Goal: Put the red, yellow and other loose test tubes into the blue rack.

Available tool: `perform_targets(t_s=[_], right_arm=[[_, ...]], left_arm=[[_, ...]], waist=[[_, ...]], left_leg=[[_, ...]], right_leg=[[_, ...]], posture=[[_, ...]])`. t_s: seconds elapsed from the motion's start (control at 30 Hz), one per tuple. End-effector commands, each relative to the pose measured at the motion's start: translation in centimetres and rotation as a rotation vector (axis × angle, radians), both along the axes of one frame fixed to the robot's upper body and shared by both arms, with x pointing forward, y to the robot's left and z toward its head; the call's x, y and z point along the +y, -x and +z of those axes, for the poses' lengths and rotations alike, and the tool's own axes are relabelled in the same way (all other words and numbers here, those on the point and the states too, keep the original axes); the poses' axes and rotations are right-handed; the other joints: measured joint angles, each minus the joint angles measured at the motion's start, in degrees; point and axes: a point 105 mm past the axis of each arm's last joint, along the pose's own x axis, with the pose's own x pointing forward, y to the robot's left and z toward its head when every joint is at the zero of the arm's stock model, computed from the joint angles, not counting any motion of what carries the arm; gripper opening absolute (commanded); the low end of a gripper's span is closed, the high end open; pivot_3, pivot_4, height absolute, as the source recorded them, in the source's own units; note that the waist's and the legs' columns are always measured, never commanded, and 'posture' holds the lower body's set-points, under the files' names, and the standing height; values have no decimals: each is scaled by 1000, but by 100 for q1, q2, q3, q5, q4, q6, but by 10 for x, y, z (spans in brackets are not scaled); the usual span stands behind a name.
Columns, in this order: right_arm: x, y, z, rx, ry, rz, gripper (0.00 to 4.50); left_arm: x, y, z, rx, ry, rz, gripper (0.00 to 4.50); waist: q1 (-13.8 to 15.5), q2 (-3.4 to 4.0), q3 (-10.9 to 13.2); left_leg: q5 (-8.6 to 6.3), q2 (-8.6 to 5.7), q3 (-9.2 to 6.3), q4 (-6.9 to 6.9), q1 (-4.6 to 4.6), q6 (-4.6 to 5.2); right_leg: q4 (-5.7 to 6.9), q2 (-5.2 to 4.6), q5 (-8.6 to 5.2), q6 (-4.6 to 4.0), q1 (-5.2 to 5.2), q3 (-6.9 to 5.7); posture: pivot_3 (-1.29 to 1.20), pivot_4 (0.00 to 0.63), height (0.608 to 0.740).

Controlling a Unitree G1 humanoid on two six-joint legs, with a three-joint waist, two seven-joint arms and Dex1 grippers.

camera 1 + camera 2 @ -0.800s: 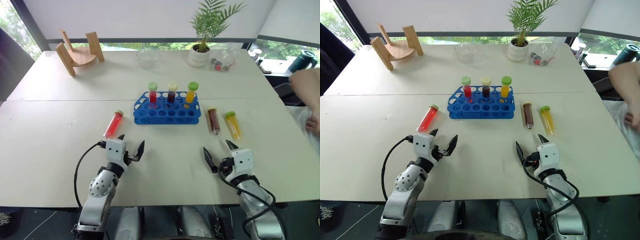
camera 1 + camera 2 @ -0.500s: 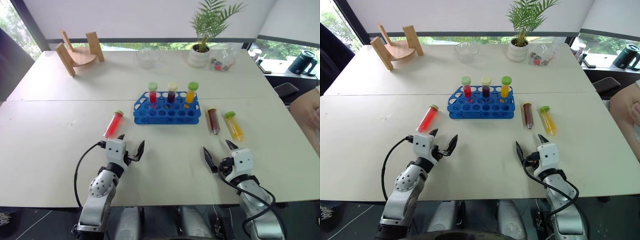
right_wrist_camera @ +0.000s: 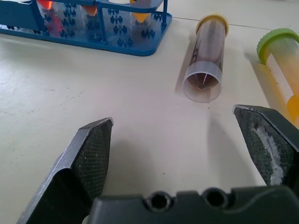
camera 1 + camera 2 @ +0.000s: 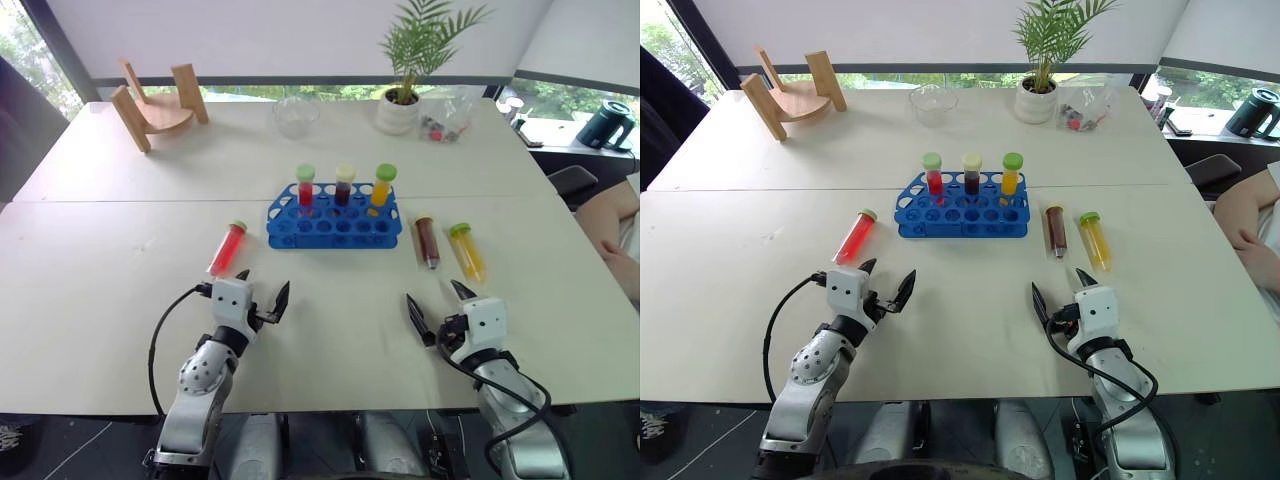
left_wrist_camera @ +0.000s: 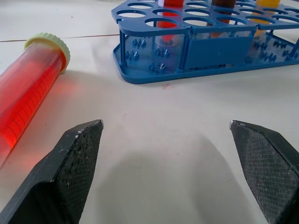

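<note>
Now: both arms low over counter | left end effector and right end effector spread wide (empty) | arms unmoved; person's arm drawn back at right edge

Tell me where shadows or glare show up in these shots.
Left wrist view: soft shadows under both fingers, red glow on the table beside the red tube. Right wrist view: the maroon tube shadows the table leftward. Eye views: bright windows, even light.

Blue rack mid-table, three capped tubes upright in its back row. Lying flat: red tube (green cap) left of it; maroon tube and yellow tube side by side right.
</note>
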Motion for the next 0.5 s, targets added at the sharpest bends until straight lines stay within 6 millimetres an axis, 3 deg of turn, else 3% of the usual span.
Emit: perform_targets(t_s=[0.03, 0.3, 0.37, 0.5], right_arm=[[2, 0, 11, -37, -3, 9, 4500], [2, 0, 17, -44, 12, 24, 4500], [1, 2, 28, -46, 54, 46, 4500], [-10, -9, 76, 7, 106, 64, 4500]], left_arm=[[-6, 4, -7, 30, 10, -18, 4463], [-7, 3, 0, 13, -2, -39, 4463], [-7, 2, 10, 4, -19, -99, 4463], [-12, 12, 56, 5, -46, -431, 4463]], waist=[[0, 0, 0], [1, 1, 0], [4, 1, 0], [-27, 0, 20]], left_leg=[[0, 0, 0, 0, 0, 0], [0, 0, 0, 1, 0, 0], [0, 0, 0, 1, 0, 0], [1, 4, -1, 8, -16, 0]], right_leg=[[0, 0, 0, 0, 0, 0], [0, 1, 0, 1, 1, 0], [0, 1, 0, 0, 0, 0], [12, 6, 4, -4, -24, -1]], posture=[[0, 150, 740], [0, 150, 740], [0, 150, 740], [0, 150, 740]])
